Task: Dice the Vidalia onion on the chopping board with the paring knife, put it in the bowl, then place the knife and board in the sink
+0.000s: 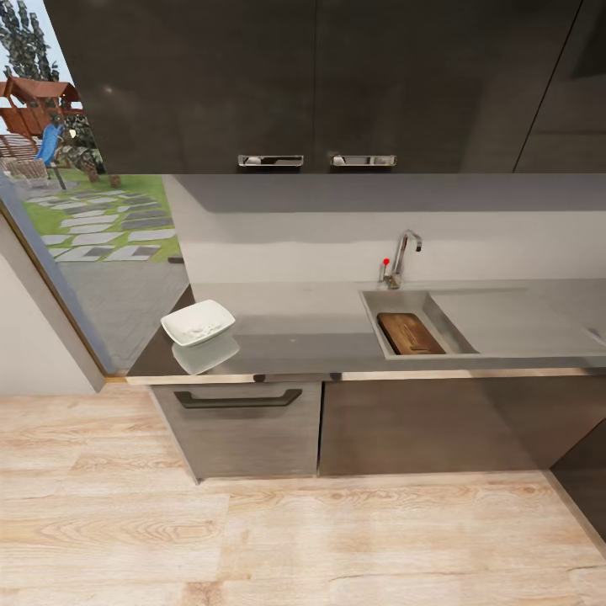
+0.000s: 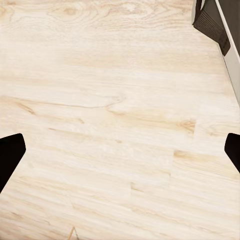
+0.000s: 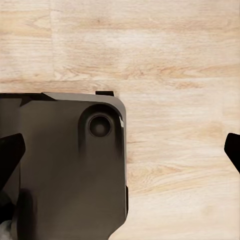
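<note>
Although the robot stands back from the kitchen run, the head view takes in the whole work area: the countertop (image 1: 295, 324) crosses the middle of the picture, with the bowl (image 1: 198, 322) at about nine o'clock from centre, near the counter's left end, its pale reflection just below it on the glossy slab. The sink (image 1: 406, 300) sits at about three o'clock, below the tap (image 1: 404, 252), and the chopping board (image 1: 410, 333) already lies inside the basin. Pale contents seem to rest in the bowl, though they are too small to identify — and I cannot make out the paring knife or the onion anywhere. Judging from this, the task looks at or near its end, with only the knife's whereabouts unsettled. The left gripper (image 2: 120, 150) hangs over bare wooden floor (image 2: 100, 100), fingers spread wide and empty; the right gripper (image 3: 120, 150) is likewise wide apart with nothing between its fingers, over the floor and the robot's own dark base (image 3: 60, 165). The next move would call for checking the basin for the knife.
</note>
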{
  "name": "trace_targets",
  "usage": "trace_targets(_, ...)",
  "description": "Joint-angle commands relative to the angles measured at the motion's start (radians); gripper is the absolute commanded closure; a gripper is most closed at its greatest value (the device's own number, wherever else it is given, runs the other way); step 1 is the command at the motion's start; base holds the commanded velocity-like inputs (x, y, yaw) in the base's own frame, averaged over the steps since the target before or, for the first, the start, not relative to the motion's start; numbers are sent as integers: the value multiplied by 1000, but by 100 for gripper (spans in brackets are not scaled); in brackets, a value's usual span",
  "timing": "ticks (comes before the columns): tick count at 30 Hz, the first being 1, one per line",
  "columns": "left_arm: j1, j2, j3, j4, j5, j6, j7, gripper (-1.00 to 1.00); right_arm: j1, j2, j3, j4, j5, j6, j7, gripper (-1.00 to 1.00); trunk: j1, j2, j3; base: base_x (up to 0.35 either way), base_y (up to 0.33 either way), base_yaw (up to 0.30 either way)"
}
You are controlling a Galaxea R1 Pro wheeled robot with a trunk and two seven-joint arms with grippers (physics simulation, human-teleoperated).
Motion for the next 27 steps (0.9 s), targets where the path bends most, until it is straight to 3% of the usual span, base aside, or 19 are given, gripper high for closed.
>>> trace_targets(1, 1, 0, -9, -2, 10, -1, 3, -100, -1, 0, 9, 1, -10, -3, -3, -100, 1, -2, -2, 0, 0, 0)
trace_targets(27, 1, 0, -9, -2, 10, -1, 3, -100, -1, 1, 9, 1, -10, -3, -2, -100, 1, -2, -2, 0, 0, 0)
